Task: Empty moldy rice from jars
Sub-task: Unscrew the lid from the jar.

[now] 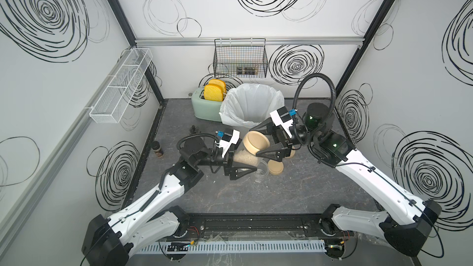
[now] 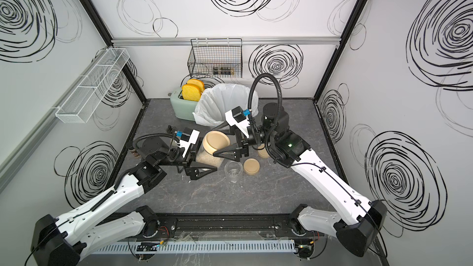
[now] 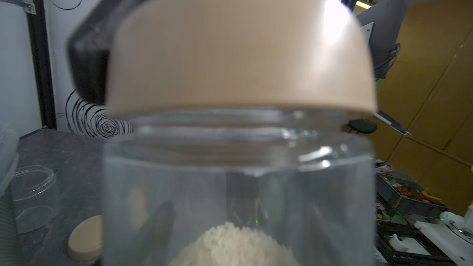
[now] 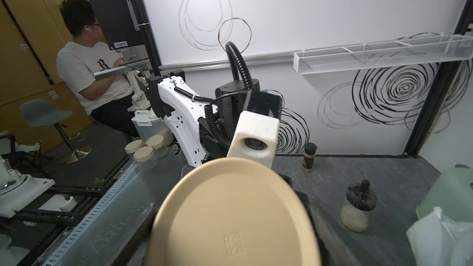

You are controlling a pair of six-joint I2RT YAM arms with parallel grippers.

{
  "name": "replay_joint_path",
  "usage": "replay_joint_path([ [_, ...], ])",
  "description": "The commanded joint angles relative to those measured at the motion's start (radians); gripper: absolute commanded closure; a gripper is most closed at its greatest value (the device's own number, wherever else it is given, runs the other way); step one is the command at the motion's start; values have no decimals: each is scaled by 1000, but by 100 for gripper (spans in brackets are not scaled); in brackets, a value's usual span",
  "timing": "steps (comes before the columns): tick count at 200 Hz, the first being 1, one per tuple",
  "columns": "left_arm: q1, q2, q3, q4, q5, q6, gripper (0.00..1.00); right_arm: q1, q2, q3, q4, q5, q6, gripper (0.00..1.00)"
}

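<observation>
Dial laid on the table, 12 at the back wall.

**Count**
- Jars in the cell: three.
  - The held jar (image 1: 239, 157) is at dial centre, tilted, its capped end raised toward 2.
  - The empty jar (image 2: 233, 171) stands upright and open, just toward 5.
  - The third jar (image 2: 263, 152) is at 3, open and under the right arm. It is empty too.
- Tan lids: three. One sits on the held jar. Two lie loose: one flat at 4, just beside the empty jar, the other at 3, partly under the right arm.
- Moldy rice (image 3: 235, 244): one heap, inside the held jar, at the end away from its lid (image 1: 256, 142).
- Grippers: two.
  - The left gripper (image 1: 236, 161) is clamped across the held jar's body.
  - The right gripper (image 1: 256, 140) has its jaws spread wide, one on each side of the lid. In both top views the tips lie against the rim, so it has hold of the lid.
- Other items:
  - one lined bin (image 1: 238, 103) at 12;
  - one toaster (image 1: 202, 108) at 11, with two toast slices (image 1: 213, 92);
  - one black-capped bottle (image 4: 357, 208) at 10;
  - one spice shaker (image 4: 309, 156) at 9.

**View differences**
- Only the left wrist view shows bare neck glass between the lid's edge and the jar's shoulder.
- Only the right wrist view shows:
  - a square embossed mark on the lid's flat top;
  - three further capped jars (image 4: 144, 150) beyond the table's front edge;
  - a seated person (image 4: 89, 67) outside the cell.
- Only the left wrist view shows the third jar.
</observation>
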Motion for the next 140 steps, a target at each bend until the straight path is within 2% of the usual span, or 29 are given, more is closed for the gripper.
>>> replay_joint_path([
  [1, -7, 0, 42, 344, 51, -167, 22, 44, 50, -2, -106, -69, -115, 33],
  [61, -7, 6, 23, 381, 41, -182, 21, 44, 51, 20, -148, -46, -184, 22],
  [115, -5, 0, 11, 378, 24, -171, 21, 42, 41, 15, -116, -39, -174, 22],
  [140, -8, 0, 9, 379, 28, -172, 21, 35, 22, -8, -37, -37, -138, 23],
])
